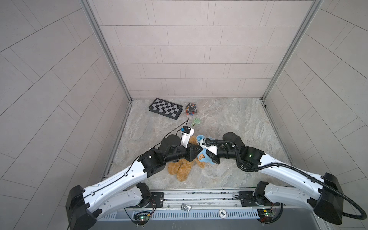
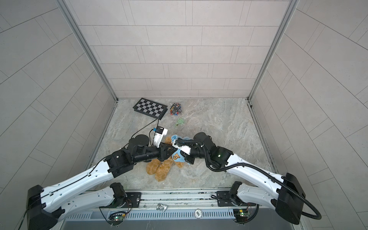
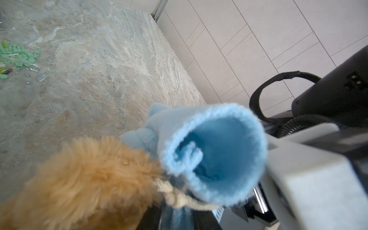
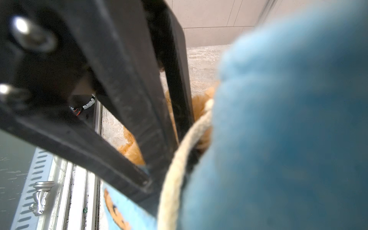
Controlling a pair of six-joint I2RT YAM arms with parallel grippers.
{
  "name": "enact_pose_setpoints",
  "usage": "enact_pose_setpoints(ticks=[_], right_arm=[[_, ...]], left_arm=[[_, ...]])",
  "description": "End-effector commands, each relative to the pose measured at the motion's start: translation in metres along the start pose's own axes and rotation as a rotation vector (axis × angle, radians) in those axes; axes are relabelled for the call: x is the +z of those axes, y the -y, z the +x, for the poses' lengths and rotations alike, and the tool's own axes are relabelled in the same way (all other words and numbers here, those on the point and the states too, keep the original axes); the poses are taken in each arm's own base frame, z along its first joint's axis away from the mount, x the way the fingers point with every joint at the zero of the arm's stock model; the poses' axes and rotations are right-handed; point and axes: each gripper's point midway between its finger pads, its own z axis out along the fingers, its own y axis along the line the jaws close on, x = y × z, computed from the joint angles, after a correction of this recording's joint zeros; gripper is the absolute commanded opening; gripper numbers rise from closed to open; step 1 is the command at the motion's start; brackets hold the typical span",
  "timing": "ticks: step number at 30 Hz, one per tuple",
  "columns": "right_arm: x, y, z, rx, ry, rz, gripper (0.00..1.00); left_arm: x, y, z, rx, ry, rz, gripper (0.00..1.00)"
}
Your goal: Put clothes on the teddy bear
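The golden-brown teddy bear lies mid-table on its back, legs toward the front rail. A light blue hoodie with a bear-face patch covers its torso, and both arms hide the head. My left gripper reaches in from the left. In the left wrist view blue fabric sits pinched between its dark fingers, below an open sleeve, brown fur and a cream drawstring. My right gripper is shut at the hoodie's right edge. Hoodie cloth fills the right side of its wrist view.
At the back of the table are a checkered board, a clear bag of small coloured pieces and loose green pieces. Tiled walls enclose three sides. A metal rail runs along the front.
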Motion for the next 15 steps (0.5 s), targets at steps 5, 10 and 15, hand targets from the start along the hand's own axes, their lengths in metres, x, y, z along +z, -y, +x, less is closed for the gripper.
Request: enact_pose_setpoints(ticks=[5,10,15], right_arm=[[-0.014,0.000,-0.031,-0.094,0.121,0.027,0.00],[-0.012,-0.003,-0.036,-0.102,0.130,0.021,0.00],[-0.016,-0.005,-0.038,-0.111,0.141,0.037,0.00]], left_arm=[[-0.003,0.004,0.001,-0.022,0.010,0.034,0.30],[0.007,0.012,0.007,-0.019,-0.028,0.068,0.33],[0.009,0.016,0.006,-0.026,-0.029,0.081,0.27]])
